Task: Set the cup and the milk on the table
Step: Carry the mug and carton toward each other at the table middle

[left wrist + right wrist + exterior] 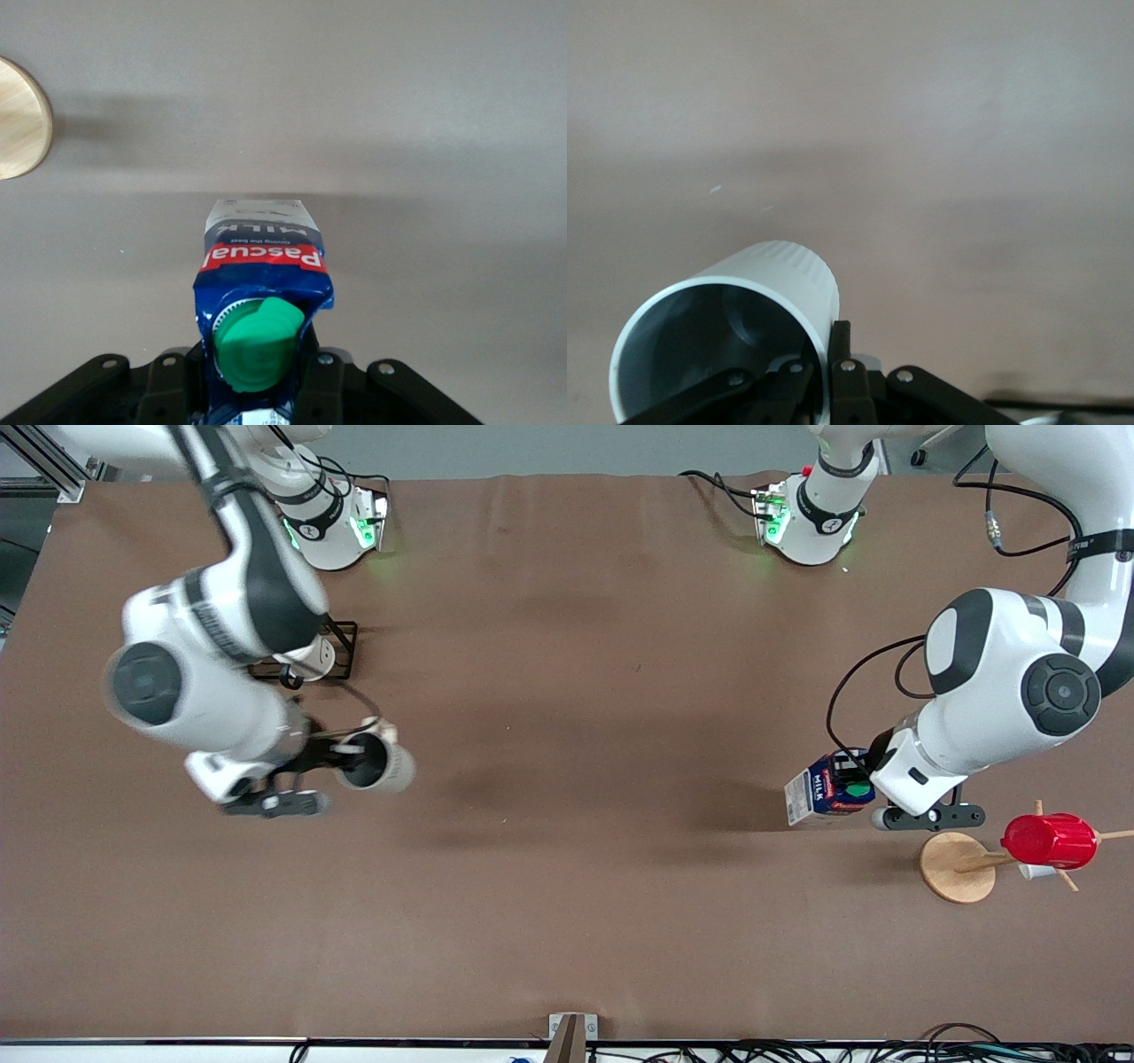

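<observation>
My right gripper (350, 755) is shut on the rim of the cup (376, 762), a cream-white mug with a grey interior, and holds it about upright above the brown table (576, 717) near the right arm's end. In the right wrist view the cup (735, 328) has one finger inside its rim and one outside. My left gripper (873, 779) is shut on the milk (826, 788), a blue and white carton with a green cap, held about upright over the table. In the left wrist view the milk (261, 283) sits between the fingers (323, 390).
A black wire rack (332, 646) with a white mug stands near the right arm's base, partly hidden by the arm. A wooden stand (957, 866) with a red cup (1050, 841) stands beside the left gripper, nearer the front camera. Cables run along the front edge.
</observation>
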Controlling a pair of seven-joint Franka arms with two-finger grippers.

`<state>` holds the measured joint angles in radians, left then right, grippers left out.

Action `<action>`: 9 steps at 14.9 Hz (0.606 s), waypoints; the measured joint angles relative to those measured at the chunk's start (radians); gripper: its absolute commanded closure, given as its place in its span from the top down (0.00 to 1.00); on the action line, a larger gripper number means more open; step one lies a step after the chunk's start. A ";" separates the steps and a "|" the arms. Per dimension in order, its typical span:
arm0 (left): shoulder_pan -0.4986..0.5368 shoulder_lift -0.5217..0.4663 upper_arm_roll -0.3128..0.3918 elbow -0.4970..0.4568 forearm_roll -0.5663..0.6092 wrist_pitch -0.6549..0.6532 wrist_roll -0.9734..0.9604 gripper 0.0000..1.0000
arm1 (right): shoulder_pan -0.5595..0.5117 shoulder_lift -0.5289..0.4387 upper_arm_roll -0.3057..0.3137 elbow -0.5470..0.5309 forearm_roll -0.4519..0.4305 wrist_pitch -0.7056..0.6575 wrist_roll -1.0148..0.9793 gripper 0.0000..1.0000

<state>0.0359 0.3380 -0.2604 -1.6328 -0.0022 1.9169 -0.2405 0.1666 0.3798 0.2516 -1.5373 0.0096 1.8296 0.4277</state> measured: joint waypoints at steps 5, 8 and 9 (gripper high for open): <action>-0.039 0.005 -0.002 0.058 -0.016 -0.037 -0.033 0.32 | 0.277 0.163 0.016 0.044 -0.061 0.193 0.387 0.01; -0.091 0.010 -0.003 0.062 -0.034 -0.037 -0.090 0.32 | 0.377 0.265 0.015 0.062 -0.143 0.306 0.554 0.01; -0.114 0.013 -0.004 0.062 -0.039 -0.037 -0.111 0.32 | 0.388 0.287 0.015 0.066 -0.175 0.316 0.594 0.02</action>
<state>-0.0778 0.3513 -0.2645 -1.5703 -0.0415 1.8796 -0.3517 0.5550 0.6664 0.2663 -1.4711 -0.1650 2.1460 1.0220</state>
